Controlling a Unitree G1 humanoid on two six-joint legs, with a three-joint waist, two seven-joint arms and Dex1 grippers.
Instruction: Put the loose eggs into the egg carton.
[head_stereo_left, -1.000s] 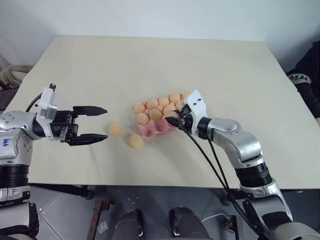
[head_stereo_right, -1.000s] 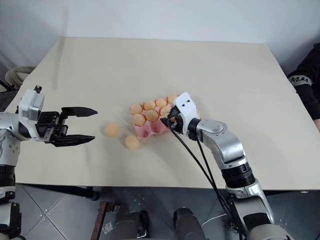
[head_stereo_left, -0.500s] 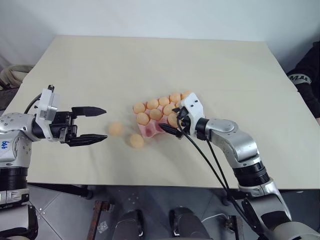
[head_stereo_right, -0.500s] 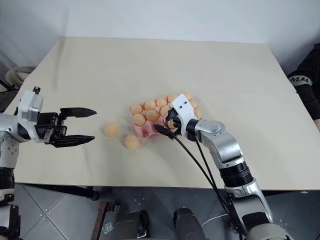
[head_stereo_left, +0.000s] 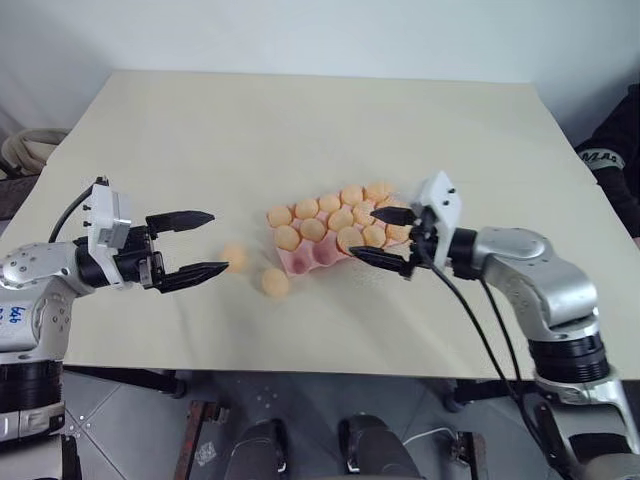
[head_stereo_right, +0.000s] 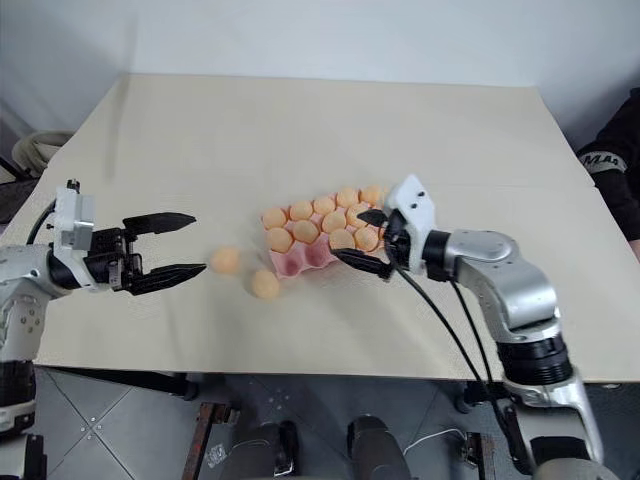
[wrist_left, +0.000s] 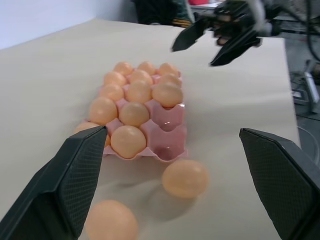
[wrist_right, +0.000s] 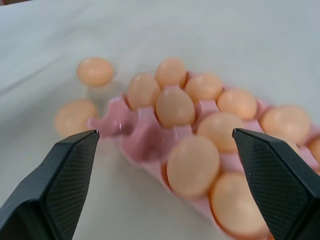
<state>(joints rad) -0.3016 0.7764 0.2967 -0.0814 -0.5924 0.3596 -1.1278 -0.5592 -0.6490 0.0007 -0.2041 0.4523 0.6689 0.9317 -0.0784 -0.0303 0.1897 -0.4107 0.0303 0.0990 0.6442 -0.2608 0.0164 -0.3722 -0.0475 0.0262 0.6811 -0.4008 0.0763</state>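
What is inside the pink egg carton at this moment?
The egg carton holds pale orange eggs in most cups; two cups at the end nearest the two loose eggs are empty. The cup bottoms under the seated eggs are hidden.

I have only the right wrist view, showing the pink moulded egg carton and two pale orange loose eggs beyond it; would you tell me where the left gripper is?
Observer: The left gripper is open and hovers beside the two pale orange loose eggs, on their side away from the pink moulded egg carton.
Operator: Thank you. Where does my right gripper sit?
Observer: The right gripper hangs at the carton's end farthest from the loose eggs.
Operator: Is anyone nearby?
Observer: A person's dark sleeve shows at the table's right edge.
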